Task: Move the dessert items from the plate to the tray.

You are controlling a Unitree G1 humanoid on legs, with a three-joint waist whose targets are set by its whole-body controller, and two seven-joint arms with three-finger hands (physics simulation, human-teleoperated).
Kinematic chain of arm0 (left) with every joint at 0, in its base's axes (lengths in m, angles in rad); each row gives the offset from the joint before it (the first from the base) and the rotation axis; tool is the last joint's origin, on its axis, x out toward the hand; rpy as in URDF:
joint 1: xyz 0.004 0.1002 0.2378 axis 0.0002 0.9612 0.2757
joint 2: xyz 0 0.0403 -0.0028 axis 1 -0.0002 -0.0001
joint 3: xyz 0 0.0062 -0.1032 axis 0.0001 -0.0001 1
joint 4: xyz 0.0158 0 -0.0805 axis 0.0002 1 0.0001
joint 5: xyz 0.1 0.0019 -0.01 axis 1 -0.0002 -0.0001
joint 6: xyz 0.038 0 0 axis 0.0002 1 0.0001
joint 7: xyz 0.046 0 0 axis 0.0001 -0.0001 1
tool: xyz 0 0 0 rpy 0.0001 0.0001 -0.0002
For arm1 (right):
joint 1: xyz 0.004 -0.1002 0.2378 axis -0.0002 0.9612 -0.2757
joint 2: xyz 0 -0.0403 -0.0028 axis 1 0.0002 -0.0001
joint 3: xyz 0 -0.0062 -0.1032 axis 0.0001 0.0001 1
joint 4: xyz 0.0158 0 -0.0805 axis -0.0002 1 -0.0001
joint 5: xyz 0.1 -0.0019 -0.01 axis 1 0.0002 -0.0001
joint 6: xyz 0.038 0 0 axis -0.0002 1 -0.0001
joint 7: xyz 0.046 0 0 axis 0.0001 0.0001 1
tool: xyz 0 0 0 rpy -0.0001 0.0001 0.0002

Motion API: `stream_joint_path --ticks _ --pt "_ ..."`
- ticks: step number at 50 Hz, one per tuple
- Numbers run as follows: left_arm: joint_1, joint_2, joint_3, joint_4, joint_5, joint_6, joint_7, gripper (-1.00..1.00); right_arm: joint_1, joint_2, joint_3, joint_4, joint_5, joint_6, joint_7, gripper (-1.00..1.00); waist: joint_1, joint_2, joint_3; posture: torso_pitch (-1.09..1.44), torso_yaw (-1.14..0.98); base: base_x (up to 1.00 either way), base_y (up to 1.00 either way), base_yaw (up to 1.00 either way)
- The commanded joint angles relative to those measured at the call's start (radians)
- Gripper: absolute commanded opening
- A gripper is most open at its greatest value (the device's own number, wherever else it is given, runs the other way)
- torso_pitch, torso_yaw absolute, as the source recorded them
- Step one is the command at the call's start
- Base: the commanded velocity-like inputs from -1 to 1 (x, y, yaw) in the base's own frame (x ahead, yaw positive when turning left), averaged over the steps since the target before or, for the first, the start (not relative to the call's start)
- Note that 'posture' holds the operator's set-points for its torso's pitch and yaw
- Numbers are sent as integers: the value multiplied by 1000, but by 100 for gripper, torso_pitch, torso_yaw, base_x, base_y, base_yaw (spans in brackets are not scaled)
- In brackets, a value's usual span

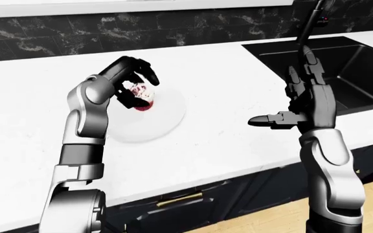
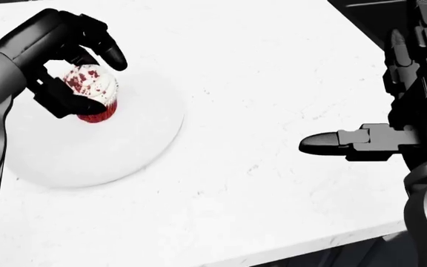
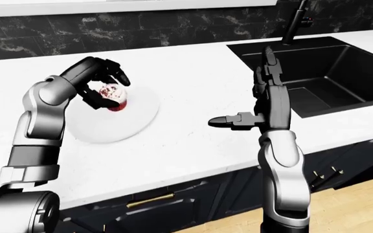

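White marble-look worktop (image 2: 273,67) fills the head view, backed in the eye views by a dark veined wall (image 1: 76,31), with a black sink (image 3: 329,73) sunk into its right end and a black faucet (image 3: 295,19) rising at the sink's far edge. On the left part of this worktop lies a round white plate (image 2: 125,150), well in from the near edge. Over the plate's upper left portion is the dessert item, a cupcake (image 2: 93,92) with a red base and white frosting speckled red; it looks tilted, and whether its base touches the plate cannot be told. The left hand (image 2: 69,67) wraps it: black fingers (image 2: 106,47) curl over the top and right of the frosting while the thumb side presses the lower left of the cupcake, so the hand is closed round it. The grey left arm (image 1: 86,116) drops from there toward the bottom left of the left-eye view. The right hand (image 2: 392,111) stands apart, over bare worktop between the plate and the sink, its fingers (image 3: 269,73) straight and pointing up, the thumb (image 2: 332,143) stuck out sideways toward the plate, spread wide and holding nothing. Below the worktop's near edge run dark cabinet fronts (image 3: 173,204) with brass handles (image 3: 149,198), and a strip of wooden floor (image 3: 361,213) shows at the bottom right.
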Motion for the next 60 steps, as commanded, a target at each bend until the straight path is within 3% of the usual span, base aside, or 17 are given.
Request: stream_joint_path --ticks 1,6,13,19,30,32,34,36,38,44,48,51,52,53,55,57,60 --pt "-20 5 -2 -20 -2 -7 -14 -30 -24 -10 -8 -43 2 -23 -2 100 0 -2 -22 0 0 0 0 0" --pt "-24 4 -1 -9 -1 -19 -4 -33 -25 -11 -8 -46 1 -21 -1 100 0 -1 -23 0 0 0 0 0" --pt "-72 16 7 3 -19 -29 31 -100 -32 -13 -8 -49 1 -11 -3 100 0 -3 -23 0 0 0 0 0" --pt "-139 25 24 29 -53 -26 97 -100 -42 -14 -5 -51 -3 0 -7 100 -1 -5 -19 0 0 0 0 0" --pt "-98 39 34 -215 -168 133 37 -100 -23 -10 9 -39 -29 -31 -6 100 -3 0 -12 0 0 0 0 0" --pt "-85 30 32 -306 -169 185 6 -100 -21 -4 14 -34 -39 -17 -6 100 -1 20 -24 0 0 -38 -21 0" --pt "-80 27 34 -347 -171 210 -6 -100 -23 -1 12 -37 -40 -12 -3 100 -8 64 -28 0 0 -68 -33 0" --pt "-64 22 36 -399 -176 237 -16 -100 -18 3 9 -44 -37 -10 -1 100 -10 81 -26 0 0 -69 -61 0" --pt "-57 20 35 -419 -178 249 -18 -100 -16 6 9 -46 -36 -8 -1 100 -18 78 -18 0 0 -69 -67 0" --pt "-54 17 29 -458 -175 274 -37 -100 -16 7 7 -77 -32 17 -3 100 -39 56 1 0 0 -69 -83 0" --pt "-55 22 25 -459 -166 271 -46 -100 -24 7 10 -69 -33 15 -2 100 -46 17 2 0 0 -69 -89 0" --pt "-69 23 29 -453 -163 272 -46 -100 -31 6 13 -67 -32 17 -2 100 -47 -47 2 0 0 -69 -88 0" --pt "-66 24 28 -454 -161 270 -49 -100 -31 6 13 -65 -32 15 -2 100 -46 -103 -10 0 0 -69 -89 0" --pt "-65 20 28 -457 -162 271 -47 -100 -31 6 13 -63 -32 14 -2 100 -53 -85 3 0 0 -69 -89 0" --pt "-66 18 29 -468 -162 275 -47 -100 -31 6 13 -66 -31 16 -1 100 -49 -65 -13 0 0 -70 -89 0" --pt "-59 19 31 -470 -165 269 -45 -100 -30 7 15 -67 -33 14 -1 100 -40 -45 -10 0 0 -64 -91 0" --pt "-57 21 33 -472 -168 267 -42 -100 -29 9 14 -68 -32 14 -2 100 -20 -5 24 0 0 -55 -94 0"
